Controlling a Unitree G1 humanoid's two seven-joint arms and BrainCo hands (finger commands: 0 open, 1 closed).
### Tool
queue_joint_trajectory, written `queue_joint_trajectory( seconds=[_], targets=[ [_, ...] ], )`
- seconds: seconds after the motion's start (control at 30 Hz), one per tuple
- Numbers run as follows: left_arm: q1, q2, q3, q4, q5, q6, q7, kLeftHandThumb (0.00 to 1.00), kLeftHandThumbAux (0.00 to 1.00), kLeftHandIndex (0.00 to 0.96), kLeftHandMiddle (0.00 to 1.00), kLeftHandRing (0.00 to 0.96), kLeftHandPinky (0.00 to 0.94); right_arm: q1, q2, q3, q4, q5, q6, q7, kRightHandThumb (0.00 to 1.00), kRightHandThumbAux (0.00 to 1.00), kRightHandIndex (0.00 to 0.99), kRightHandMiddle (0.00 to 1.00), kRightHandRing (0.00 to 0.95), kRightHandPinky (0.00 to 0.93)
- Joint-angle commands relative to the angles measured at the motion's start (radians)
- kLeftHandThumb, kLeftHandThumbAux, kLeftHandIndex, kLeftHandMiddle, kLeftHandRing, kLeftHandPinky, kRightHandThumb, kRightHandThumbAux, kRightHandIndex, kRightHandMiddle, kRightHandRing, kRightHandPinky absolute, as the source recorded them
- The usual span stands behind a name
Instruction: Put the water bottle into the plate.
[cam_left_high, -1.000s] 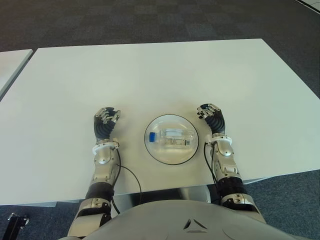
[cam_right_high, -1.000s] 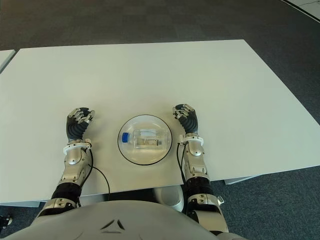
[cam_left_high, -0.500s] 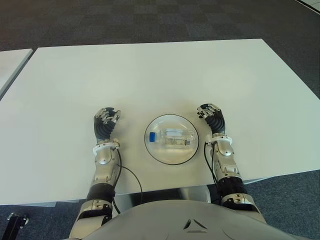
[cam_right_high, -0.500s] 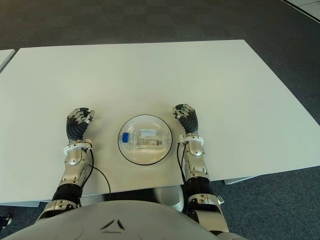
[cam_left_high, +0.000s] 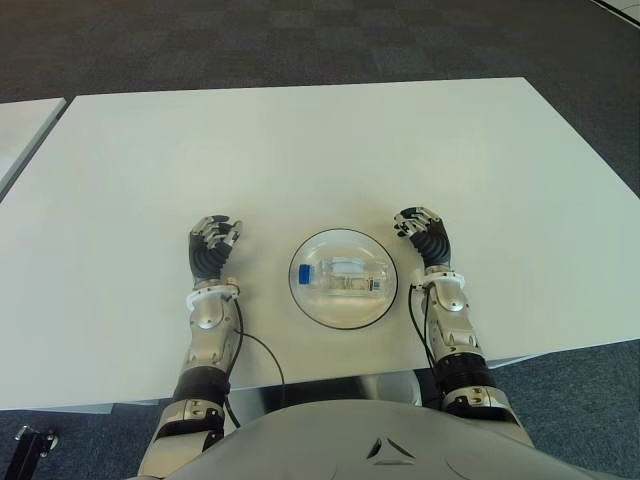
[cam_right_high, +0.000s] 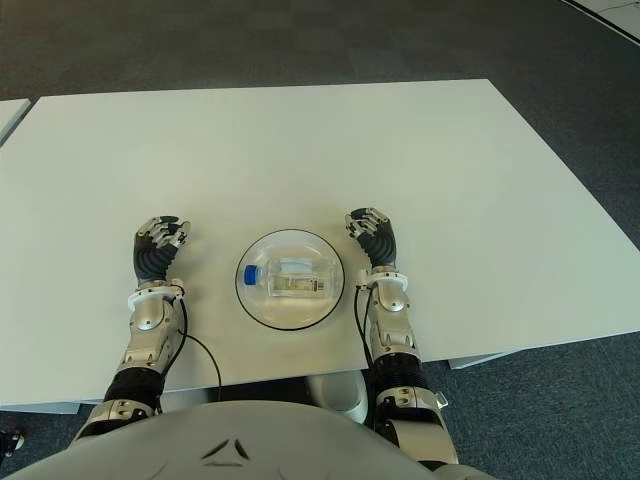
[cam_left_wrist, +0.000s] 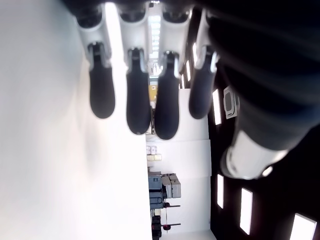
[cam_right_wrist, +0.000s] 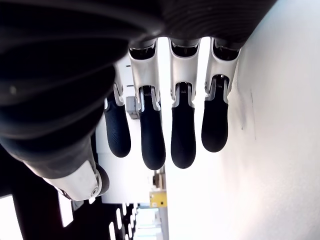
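A clear water bottle (cam_left_high: 345, 276) with a blue cap lies on its side inside the round plate (cam_left_high: 343, 308), cap towards my left. The plate sits on the white table (cam_left_high: 300, 150) near its front edge. My left hand (cam_left_high: 212, 243) shows left of the plate, fingers relaxed and holding nothing (cam_left_wrist: 145, 95). On the other side of the plate is my right hand (cam_left_high: 422, 229), its fingers (cam_right_wrist: 170, 130) also relaxed and empty. Neither hand touches the plate or the bottle.
A second white table's corner (cam_left_high: 25, 125) shows at the far left. Dark carpet (cam_left_high: 300, 40) lies beyond the table. A black cable (cam_left_high: 262, 355) runs from my left forearm over the table's front edge.
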Motion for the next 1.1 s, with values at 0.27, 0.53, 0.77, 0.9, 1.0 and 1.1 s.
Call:
queue_joint_trajectory(
  seconds=[0.27, 0.53, 0.77, 0.9, 1.0, 1.1],
  targets=[
    [0.031, 0.005, -0.007, 0.035, 0.003, 0.03, -0.028, 0.706, 0.714, 0.434, 0.575, 0.532, 0.509, 0.011, 0.006, -0.002, 0.026, 0.007, 0.029, -0.002, 0.707, 0.732, 0.429, 0.492, 0.513, 0.522],
    [0.035, 0.013, -0.011, 0.027, 0.001, 0.048, -0.045, 0.706, 0.715, 0.433, 0.557, 0.513, 0.486, 0.01, 0.007, -0.001, 0.025, 0.005, 0.037, -0.007, 0.707, 0.732, 0.428, 0.491, 0.51, 0.523],
    [0.042, 0.028, -0.021, 0.017, 0.013, 0.064, -0.059, 0.704, 0.716, 0.431, 0.524, 0.49, 0.475, 0.009, 0.009, -0.002, 0.028, 0.005, 0.038, -0.011, 0.707, 0.732, 0.428, 0.492, 0.507, 0.507],
    [0.047, 0.039, -0.031, 0.013, 0.025, 0.064, -0.073, 0.704, 0.717, 0.43, 0.513, 0.491, 0.479, 0.009, 0.011, -0.003, 0.028, 0.005, 0.038, -0.015, 0.707, 0.732, 0.428, 0.491, 0.503, 0.513],
    [0.052, 0.045, -0.029, 0.007, 0.018, 0.076, -0.089, 0.703, 0.718, 0.428, 0.508, 0.491, 0.478, 0.008, 0.011, -0.004, 0.03, 0.006, 0.037, -0.016, 0.707, 0.732, 0.428, 0.491, 0.504, 0.518],
    [0.053, 0.05, -0.026, 0.006, 0.01, 0.087, -0.108, 0.701, 0.719, 0.426, 0.502, 0.49, 0.476, 0.008, 0.012, -0.004, 0.029, 0.008, 0.035, -0.016, 0.707, 0.732, 0.428, 0.491, 0.504, 0.523]
  ],
)
